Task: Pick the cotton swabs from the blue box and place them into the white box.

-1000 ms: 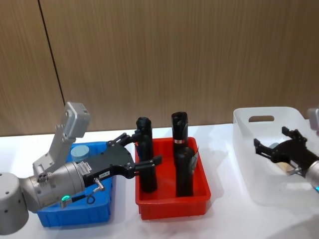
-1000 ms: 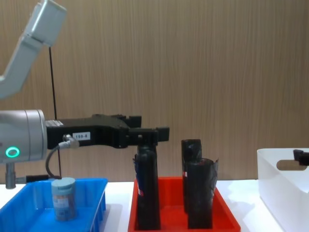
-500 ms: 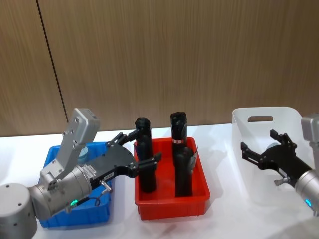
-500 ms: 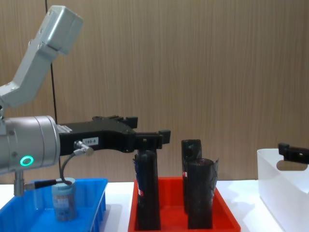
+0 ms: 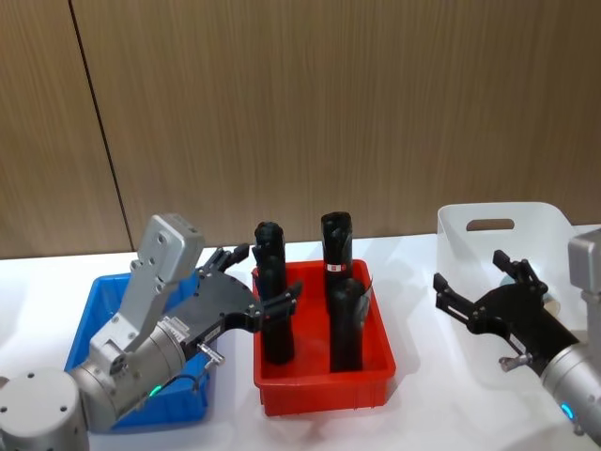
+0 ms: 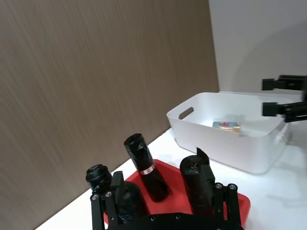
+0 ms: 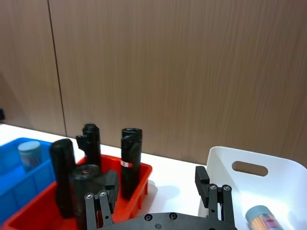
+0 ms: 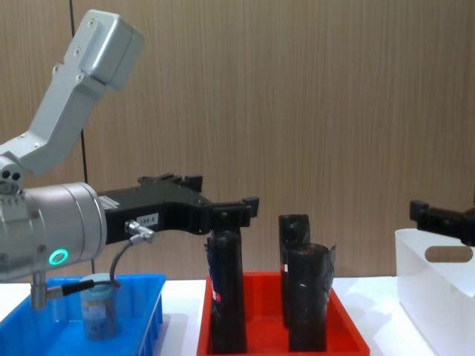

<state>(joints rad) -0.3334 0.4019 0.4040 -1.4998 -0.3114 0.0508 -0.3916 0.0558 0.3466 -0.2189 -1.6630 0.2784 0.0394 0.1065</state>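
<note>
While the left gripper hangs spread and empty with its fingers just right of the blue box, one swab tub stands upright below it, to the left of the fingertips, so this arm is nearer. The right gripper, also spread and empty, is by the white box, which holds a second tub.

Blue box bright blue; swab tub pale blue lid, bluish label. Bin red; cylinders black, one w/ red-wht band. White box plain white. Desk white. Wall brown wood-grain.
</note>
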